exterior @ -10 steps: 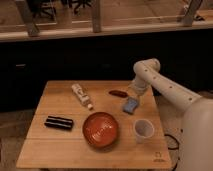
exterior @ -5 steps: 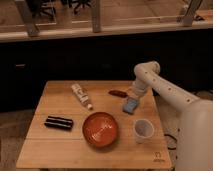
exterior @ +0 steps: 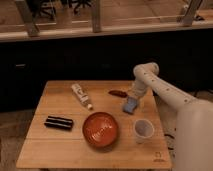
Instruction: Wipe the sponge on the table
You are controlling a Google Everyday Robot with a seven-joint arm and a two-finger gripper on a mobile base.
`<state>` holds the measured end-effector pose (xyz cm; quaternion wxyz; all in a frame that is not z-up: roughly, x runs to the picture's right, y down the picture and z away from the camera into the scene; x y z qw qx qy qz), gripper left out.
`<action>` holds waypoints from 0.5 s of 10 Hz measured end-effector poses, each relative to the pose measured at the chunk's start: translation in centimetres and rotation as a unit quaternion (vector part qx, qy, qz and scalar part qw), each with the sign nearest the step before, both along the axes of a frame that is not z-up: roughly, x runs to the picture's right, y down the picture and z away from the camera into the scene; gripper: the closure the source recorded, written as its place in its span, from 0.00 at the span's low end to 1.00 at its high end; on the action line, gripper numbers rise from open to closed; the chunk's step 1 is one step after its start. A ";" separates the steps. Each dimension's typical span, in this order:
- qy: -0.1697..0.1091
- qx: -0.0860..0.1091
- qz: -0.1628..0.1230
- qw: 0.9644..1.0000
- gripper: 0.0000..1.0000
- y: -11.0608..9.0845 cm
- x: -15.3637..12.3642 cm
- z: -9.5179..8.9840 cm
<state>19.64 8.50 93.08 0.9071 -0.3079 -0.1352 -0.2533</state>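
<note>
The light-blue sponge (exterior: 130, 107) lies on the right half of the wooden table (exterior: 55, 145), just behind the white cup. The white arm reaches in from the right, and its gripper (exterior: 133, 100) hangs straight down over the sponge's back edge, at or just above it. The jaws stand open around that edge, and the sponge still rests flat on the planks. The gripper hides the sponge's far end.
A dark red oblong item (exterior: 118, 93) lies just left of the gripper. A white cup (exterior: 143, 130) stands in front of the sponge, with a red bowl (exterior: 100, 129) to its left. A white tube (exterior: 81, 95) and a black flat item (exterior: 59, 122) lie further left.
The gripper has come down slightly toward the sponge. The sponge and the other things have not moved.
</note>
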 end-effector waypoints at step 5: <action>-0.005 -0.005 -0.011 1.000 0.20 0.3 -0.4 0.6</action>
